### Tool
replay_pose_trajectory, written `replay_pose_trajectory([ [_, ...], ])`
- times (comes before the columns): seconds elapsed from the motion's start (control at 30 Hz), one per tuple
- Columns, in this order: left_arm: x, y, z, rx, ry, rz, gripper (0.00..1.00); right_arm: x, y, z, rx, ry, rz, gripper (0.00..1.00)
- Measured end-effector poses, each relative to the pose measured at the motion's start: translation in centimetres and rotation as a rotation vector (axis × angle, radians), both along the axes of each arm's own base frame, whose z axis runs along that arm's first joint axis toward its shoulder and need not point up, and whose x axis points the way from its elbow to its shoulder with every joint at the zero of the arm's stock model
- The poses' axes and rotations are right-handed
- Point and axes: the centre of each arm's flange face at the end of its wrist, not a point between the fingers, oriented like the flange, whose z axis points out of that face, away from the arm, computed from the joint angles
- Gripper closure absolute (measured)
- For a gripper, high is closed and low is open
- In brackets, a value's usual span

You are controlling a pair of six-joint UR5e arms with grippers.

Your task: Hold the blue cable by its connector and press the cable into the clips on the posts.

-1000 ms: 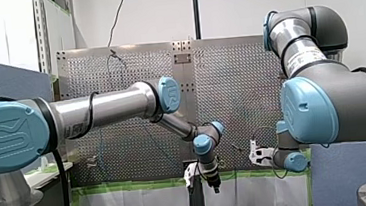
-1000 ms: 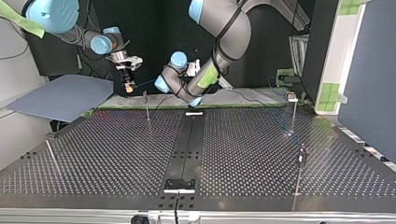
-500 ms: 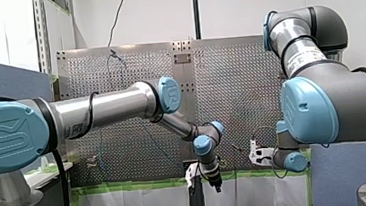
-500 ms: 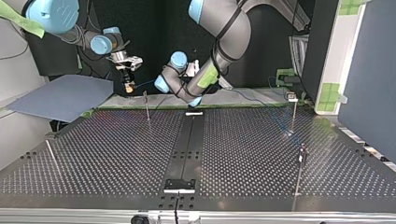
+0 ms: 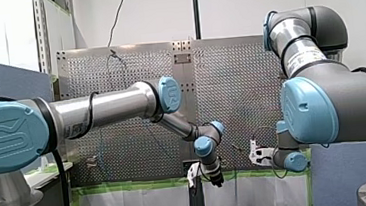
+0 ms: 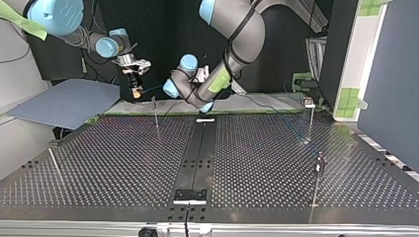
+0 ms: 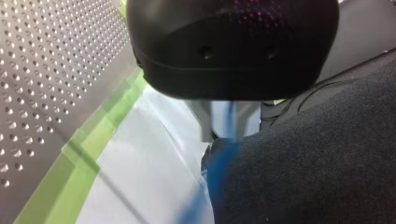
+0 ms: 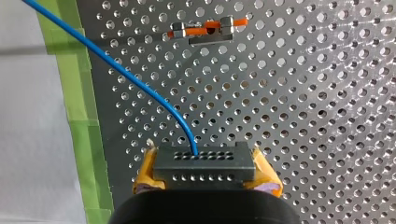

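Observation:
My right gripper point(image 8: 205, 179) is shut on the dark grey connector point(image 8: 205, 163), its yellow pads on both ends. The blue cable point(image 8: 135, 79) leaves the connector and arcs away over the perforated table. In the top view my right gripper point(image 6: 134, 90) hangs at the table's far edge, just behind a thin post point(image 6: 155, 111). The cable point(image 6: 150, 89) runs from it toward my left gripper point(image 6: 201, 75). In the left wrist view my left gripper point(image 7: 231, 135) has its metal fingers point(image 7: 210, 121) drawn together around the blurred blue cable point(image 7: 219, 177).
A clip with an orange band point(image 8: 201, 29) sits ahead of the right gripper. More posts stand at the top view's right point(image 6: 311, 118), point(image 6: 318, 170) and left point(image 6: 54, 165). Green tape point(image 7: 74, 177) edges the table, and a black strip point(image 6: 197, 153) runs down its middle.
My left wrist has tilted and shifted slightly sideways at the table's edge, and its fingers have come together on the cable. My right arm has stayed still.

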Motion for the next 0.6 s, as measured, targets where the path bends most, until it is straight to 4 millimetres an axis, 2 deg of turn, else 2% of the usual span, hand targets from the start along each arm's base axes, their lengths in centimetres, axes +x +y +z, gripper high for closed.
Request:
replay_pose_trajectory([
  [0.6,-0.25,-0.06,0.04,0.012,0.003,-0.011,1.00,0.00,0.02,-0.02,0.001,0.000,0.000,1.00],
])
